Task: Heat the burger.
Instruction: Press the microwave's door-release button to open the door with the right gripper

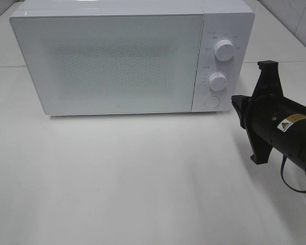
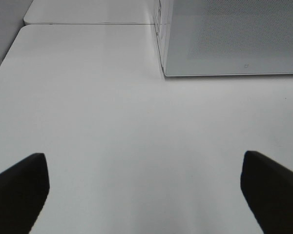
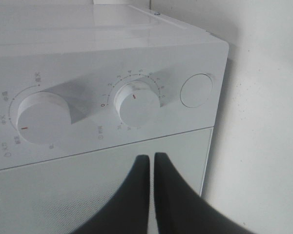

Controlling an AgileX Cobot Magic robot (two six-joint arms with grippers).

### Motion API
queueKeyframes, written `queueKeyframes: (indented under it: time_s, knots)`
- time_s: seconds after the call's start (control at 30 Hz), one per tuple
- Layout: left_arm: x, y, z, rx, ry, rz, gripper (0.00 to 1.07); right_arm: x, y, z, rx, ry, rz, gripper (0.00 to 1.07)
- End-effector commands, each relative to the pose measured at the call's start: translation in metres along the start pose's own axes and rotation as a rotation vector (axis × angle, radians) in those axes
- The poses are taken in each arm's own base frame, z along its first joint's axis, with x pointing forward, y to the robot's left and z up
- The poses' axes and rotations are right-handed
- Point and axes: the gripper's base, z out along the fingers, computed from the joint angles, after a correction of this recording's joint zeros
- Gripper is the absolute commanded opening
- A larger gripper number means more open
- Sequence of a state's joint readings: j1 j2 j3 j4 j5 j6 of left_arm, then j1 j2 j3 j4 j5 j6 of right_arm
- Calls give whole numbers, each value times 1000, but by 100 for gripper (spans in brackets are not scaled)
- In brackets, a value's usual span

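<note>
Plain white table (image 1: 143,178) all round, with a bit of pale tiled wall (image 1: 301,20) at the far right corner.

Starting on the left: the left gripper (image 2: 142,163) only shows up in its own wrist view. Its two black fingers (image 2: 19,190) sit wide apart with nothing between them, just bare tabletop underneath. It's well short of the microwave's near left corner.

In the middle there's the white microwave (image 1: 35,61), sitting at the back of the table with its door (image 1: 112,61) closed. The door window is a frosted dotted panel and I honestly can't see through it. So about the burger: it doesn't show in any of the three views, and I can't tell where it is.

Going right along the control panel you get the upper knob (image 1: 224,49), the lower knob (image 1: 218,81) under it, then a round button (image 1: 212,101) at the bottom. In the right wrist view, the lower knob's red mark sits well past the 0.

Far right is the right gripper (image 3: 152,158). Its fingers are pressed together with only a thin slit between them, holding nothing, and aimed at the door edge below the knobs. From the high camera, the black right arm (image 1: 290,127) hangs just beside the microwave's lower right front corner, not touching it.
</note>
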State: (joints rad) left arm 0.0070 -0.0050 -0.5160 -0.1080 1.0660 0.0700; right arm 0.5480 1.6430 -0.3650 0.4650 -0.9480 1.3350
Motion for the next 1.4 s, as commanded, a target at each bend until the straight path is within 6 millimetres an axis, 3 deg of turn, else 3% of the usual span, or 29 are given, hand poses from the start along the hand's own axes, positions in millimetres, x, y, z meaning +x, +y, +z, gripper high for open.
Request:
queueKeyframes:
  time_s: [0.03, 0.33, 0.67, 1.4]
  knots:
    - [0, 0, 0, 1, 0, -8, 100, -4, -11, 7, 58, -17, 7, 0]
    - [0, 0, 0, 1, 0, -8, 100, 3, -30, 24, 126, 14, 31, 0]
    - [0, 0, 0, 1, 0, -8, 100, 7, -31, 46, 120, 22, 29, 0]
    - [0, 0, 0, 0, 0, -7, 100, -14, -22, 97, 99, 12, 22, 0]
